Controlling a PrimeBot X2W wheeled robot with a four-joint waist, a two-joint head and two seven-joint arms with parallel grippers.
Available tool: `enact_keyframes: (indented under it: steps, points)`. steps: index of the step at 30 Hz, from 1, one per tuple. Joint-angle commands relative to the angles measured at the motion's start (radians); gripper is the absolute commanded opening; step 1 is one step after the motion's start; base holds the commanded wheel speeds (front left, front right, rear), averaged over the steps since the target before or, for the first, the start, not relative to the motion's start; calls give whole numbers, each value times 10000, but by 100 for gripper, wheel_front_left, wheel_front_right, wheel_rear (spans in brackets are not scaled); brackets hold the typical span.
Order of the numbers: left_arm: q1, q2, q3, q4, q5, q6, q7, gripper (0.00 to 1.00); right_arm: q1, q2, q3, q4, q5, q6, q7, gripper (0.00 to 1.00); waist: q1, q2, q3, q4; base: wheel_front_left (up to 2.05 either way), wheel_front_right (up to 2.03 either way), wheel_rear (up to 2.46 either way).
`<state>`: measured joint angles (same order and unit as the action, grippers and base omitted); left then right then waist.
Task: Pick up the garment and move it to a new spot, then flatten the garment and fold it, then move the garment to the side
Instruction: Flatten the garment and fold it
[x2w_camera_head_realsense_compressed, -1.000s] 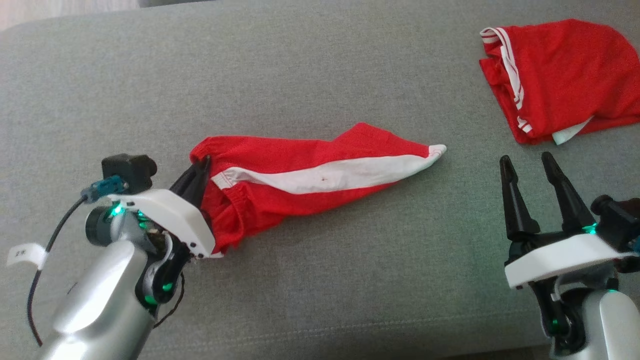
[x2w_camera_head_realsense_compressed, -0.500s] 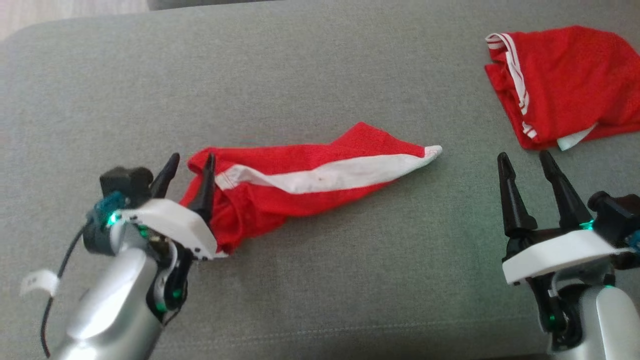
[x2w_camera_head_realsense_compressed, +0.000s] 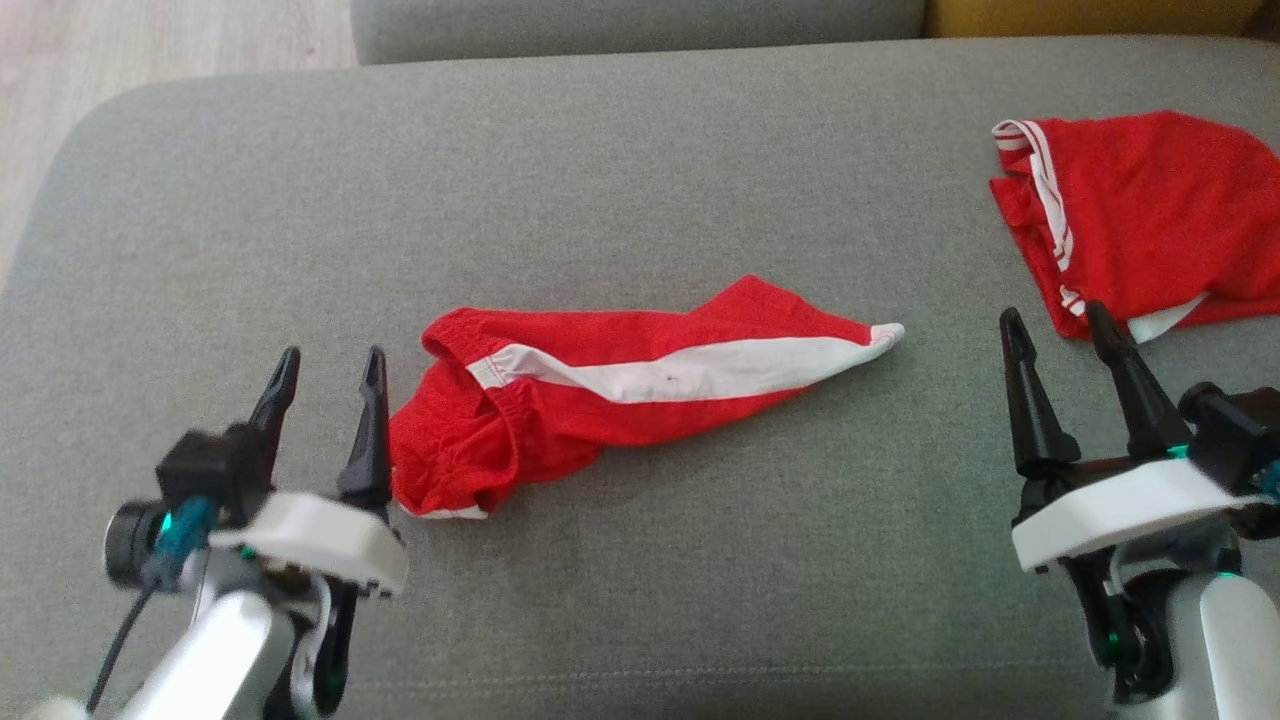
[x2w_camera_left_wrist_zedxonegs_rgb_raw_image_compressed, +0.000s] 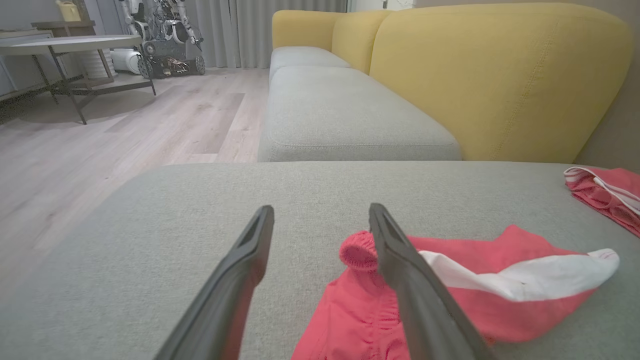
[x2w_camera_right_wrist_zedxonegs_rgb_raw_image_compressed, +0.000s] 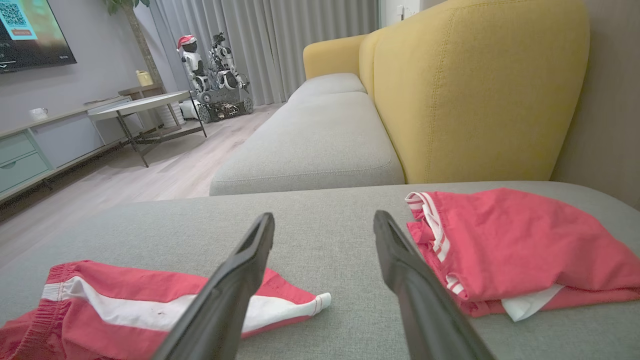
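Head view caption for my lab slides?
Red white-striped shorts lie on the grey cushion beside the open left gripper; right gripper open near second red garment.

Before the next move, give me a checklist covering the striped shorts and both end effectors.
1. Left end effector open and empty: ok.
2. Right end effector open and empty: ok.
3. Red shorts lying flat: not ok; bunched at the waistband and twisted.
4. Left end effector clear of the shorts: cannot tell; it sits right beside the waistband.
5. Shorts apart from the other red garment: ok.
6. Bare grey cushion around the shorts for spreading: ok.
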<state>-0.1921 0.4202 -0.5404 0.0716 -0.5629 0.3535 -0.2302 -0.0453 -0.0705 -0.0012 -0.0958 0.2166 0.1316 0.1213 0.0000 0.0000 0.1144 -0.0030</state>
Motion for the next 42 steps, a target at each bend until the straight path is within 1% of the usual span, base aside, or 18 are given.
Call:
enact_keyframes:
  steps: [1,6,9,28,30,32,37,42]
  points:
    - [-76,415,474,-522,148,196,-70,100,-60,-141,248,-411,-85,-9,53,100,0,0,-87,30,0,0,0]
    - [671,656,564,-1286,200,718,59,100,63,-190,267,-513,-147,-9,169,100,0,0,-241,93,0,0,0]
    - [905,699,556,-1564,199,859,104,100,127,-212,262,-552,-150,-9,202,100,0,0,-300,126,0,0,0]
    - [852,764,436,-1882,130,828,267,100,222,-119,202,-719,-95,-9,308,100,0,0,-335,183,0,0,0]
    - [758,725,401,-1897,50,733,331,100,211,-107,204,-743,-99,-9,319,100,0,0,-292,181,0,0,0]
    - [510,670,308,-1880,-22,532,441,100,182,-94,207,-772,-101,-9,328,100,0,0,-204,173,0,0,0]
    - [-565,246,-146,-1382,-443,-286,1146,100,77,-66,250,-756,-84,-9,321,100,0,0,34,116,0,0,0]
    - [-1251,-348,-415,37,-1362,-1089,1999,100,-28,-48,327,-620,-119,-9,326,100,0,0,172,-155,0,0,0]
